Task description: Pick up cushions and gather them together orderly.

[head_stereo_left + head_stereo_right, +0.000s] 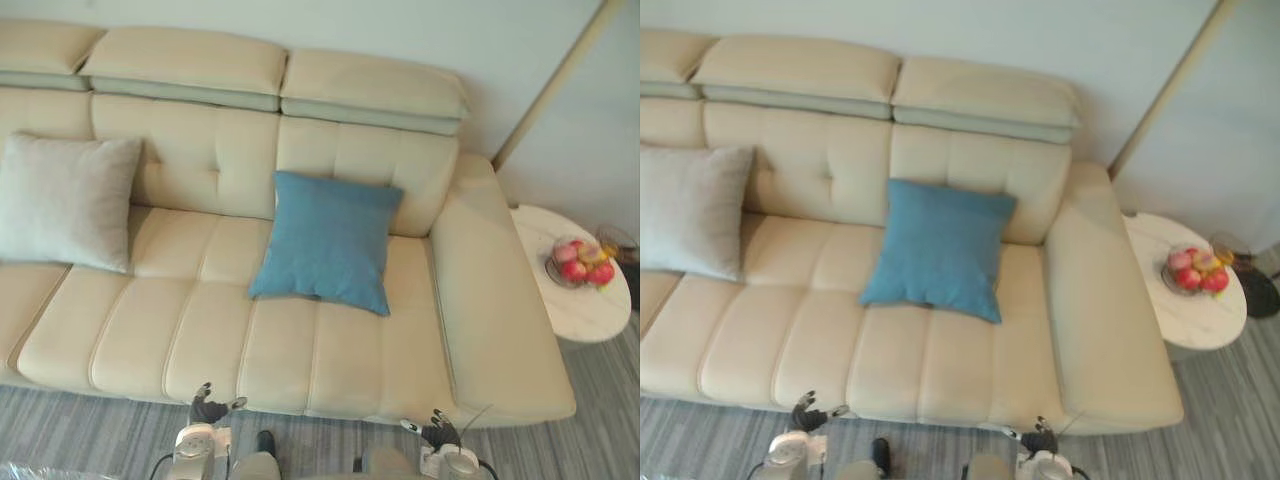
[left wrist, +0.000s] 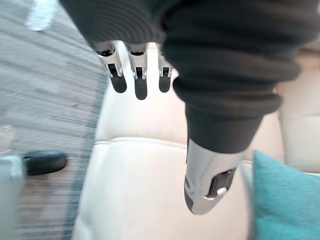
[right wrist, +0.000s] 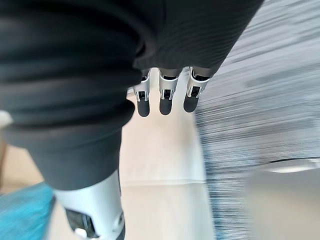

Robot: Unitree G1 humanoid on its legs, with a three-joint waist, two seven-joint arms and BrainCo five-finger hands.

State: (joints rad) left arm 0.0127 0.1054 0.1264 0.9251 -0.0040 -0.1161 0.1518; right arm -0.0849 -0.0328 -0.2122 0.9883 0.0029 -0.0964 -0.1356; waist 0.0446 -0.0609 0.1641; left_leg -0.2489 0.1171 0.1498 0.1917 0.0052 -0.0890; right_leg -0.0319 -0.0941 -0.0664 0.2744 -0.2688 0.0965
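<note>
Head pair over sofa (image 1: 200, 330); wrist views beside cushion (image 2: 287, 200)

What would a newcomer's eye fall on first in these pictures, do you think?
The blue cushion leans on the backrest of the cream sofa, near its right end; a grey cushion leans further left, apart from it. A bowl of red fruit sits on the round white side table beside the right armrest.
</note>
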